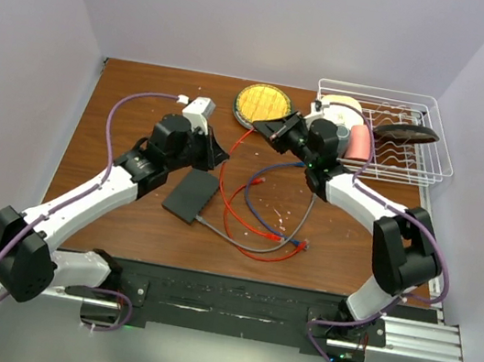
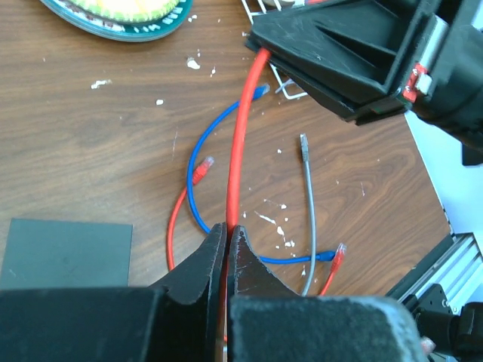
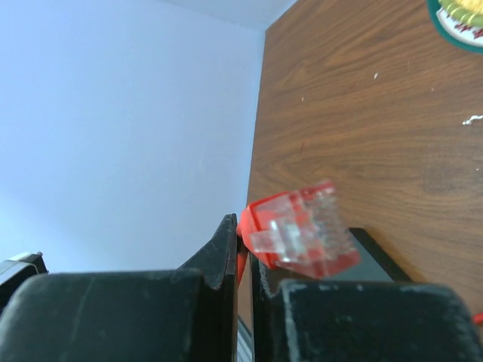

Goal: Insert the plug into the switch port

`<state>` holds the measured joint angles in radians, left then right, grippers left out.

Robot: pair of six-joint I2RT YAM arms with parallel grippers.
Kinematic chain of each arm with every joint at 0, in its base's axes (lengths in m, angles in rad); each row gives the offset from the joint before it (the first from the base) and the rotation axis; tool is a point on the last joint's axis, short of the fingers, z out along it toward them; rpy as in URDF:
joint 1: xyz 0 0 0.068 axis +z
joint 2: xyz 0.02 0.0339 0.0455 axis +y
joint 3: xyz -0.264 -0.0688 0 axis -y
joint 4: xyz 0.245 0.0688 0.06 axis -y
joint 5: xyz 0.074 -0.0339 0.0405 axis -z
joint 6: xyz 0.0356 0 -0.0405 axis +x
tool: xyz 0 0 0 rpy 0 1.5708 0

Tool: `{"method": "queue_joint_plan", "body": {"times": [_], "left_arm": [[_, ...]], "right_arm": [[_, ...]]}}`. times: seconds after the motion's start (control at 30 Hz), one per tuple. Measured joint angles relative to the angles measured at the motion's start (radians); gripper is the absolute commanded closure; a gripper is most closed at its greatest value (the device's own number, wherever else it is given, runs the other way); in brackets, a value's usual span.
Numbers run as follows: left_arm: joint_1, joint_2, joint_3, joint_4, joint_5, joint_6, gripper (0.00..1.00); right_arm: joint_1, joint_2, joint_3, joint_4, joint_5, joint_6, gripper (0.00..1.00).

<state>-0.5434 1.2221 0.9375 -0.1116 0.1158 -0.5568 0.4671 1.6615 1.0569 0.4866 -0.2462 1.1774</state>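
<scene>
Plug gripped, insertion not begun: the switch lies flat on the tabletop, apart from both arms.
The left end effector is clamped on the red cable. Farther out, the right end effector pinches the plug by its rear. The next move calls for the left gripper to let go of the cable while the right keeps hold.

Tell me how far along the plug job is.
Done: the red cable is grasped, with the left gripper shut on it. In hand: the right gripper is shut just behind its plug. Left: the plug is not yet in the switch, which lies apart from it; it must be carried over and inserted.
</scene>
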Motion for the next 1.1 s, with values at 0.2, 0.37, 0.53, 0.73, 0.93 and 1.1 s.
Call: {"method": "queue_joint_plan", "body": {"times": [0.2,0.37,0.53,0.73,0.93,1.1], "left_arm": [[-0.001,-0.011,-0.02,0.001,0.0,-0.004,1.0],[-0.001,-0.014,-0.021,0.0,0.0,0.005,0.35],[0.004,-0.018,-0.013,-0.025,-0.005,0.027,0.16],[0.077,-0.007,0.06,-0.054,0.028,0.045,0.16],[0.161,-0.003,0.114,0.003,0.12,0.045,0.22],[0.175,0.062,0.175,0.081,0.262,0.044,0.27]], "right_arm": [[0.003,0.044,0.003,0.067,-0.043,0.011,1.0],[0.001,0.045,0.041,0.035,-0.083,-0.071,1.0],[-0.002,0.047,0.169,-0.119,-0.169,-0.32,1.0],[-0.003,0.037,0.205,-0.335,-0.28,-0.665,1.0],[-0.003,-0.009,0.163,-0.526,-0.413,-0.906,1.0],[-0.003,-0.11,0.113,-0.558,-0.583,-0.99,0.98]]}}
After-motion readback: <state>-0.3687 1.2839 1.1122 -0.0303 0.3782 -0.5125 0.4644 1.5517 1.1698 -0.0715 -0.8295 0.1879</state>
